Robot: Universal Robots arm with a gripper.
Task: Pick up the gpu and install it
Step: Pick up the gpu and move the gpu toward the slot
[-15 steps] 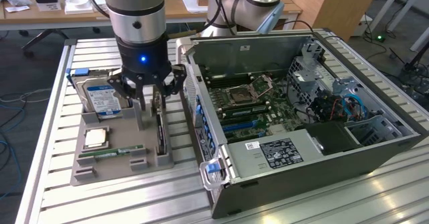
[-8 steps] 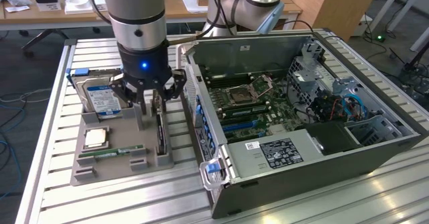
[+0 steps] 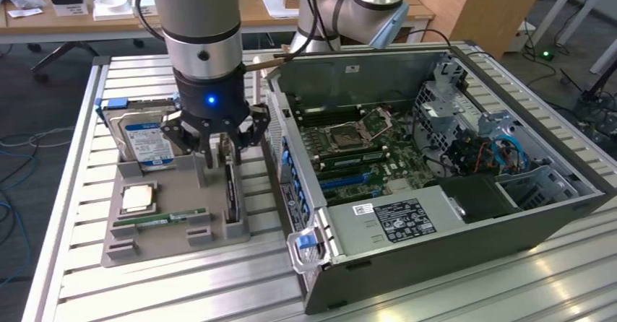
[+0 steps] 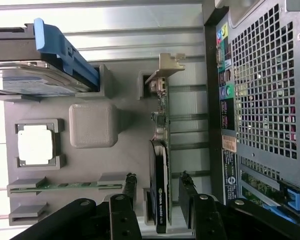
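we see the arm pointing straight down over the gray holder tray [image 3: 135,253] [image 4: 125,95]. its gripper [image 3: 219,145] [image 4: 159,182] has jaws spread, one finger on each side of the gpu [image 3: 231,192] [image 4: 162,125], not touching it. the gpu stands on edge in its tray slot, its far end hidden by the gripper in the exterior view. a hard drive [image 3: 144,138], cpu [image 3: 138,198] and ram stick [image 3: 159,221] share the tray. the open computer case [image 3: 405,264] lies just beside.
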